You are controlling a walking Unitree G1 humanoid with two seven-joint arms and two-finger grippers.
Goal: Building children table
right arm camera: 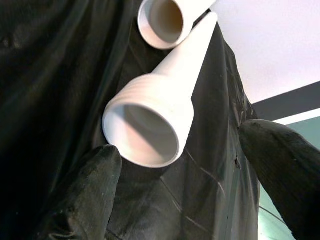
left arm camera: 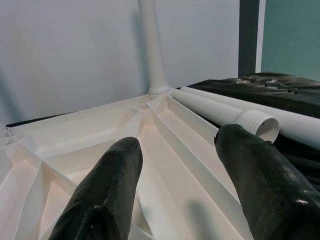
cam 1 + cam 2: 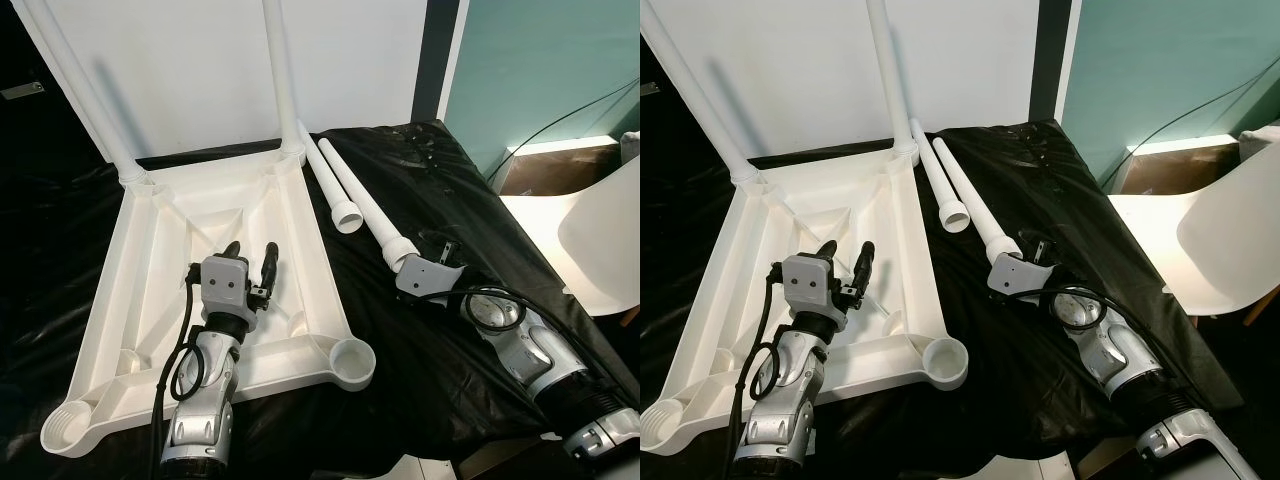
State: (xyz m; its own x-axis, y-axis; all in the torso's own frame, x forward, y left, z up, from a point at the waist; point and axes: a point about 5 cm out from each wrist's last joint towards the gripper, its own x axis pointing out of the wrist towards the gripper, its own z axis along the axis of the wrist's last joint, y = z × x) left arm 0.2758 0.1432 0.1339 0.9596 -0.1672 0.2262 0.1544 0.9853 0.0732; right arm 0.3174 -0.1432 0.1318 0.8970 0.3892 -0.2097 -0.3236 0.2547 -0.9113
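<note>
- My right tool (image 1: 175, 170) is spread wide, its fingers (image 1: 85, 195) either side of the threaded end of a loose leg (image 3: 375, 215); I judge I'm lining up to grasp it.
- My left tool (image 3: 252, 258) hovers over the upturned table frame (image 3: 300, 240), fingers parted and holding nothing, probably ready to steady it.
- A second loose leg (image 3: 335, 185) lies just beside the first.
- Two legs already stand in the far corner sockets; the near right socket (image 3: 352, 362) is open, likely the next target.
- Everything rests on a black-draped tabletop (image 3: 440, 180), against a white wall (image 3: 370, 60); a white chair (image 3: 1230, 220) stands to the right.
</note>
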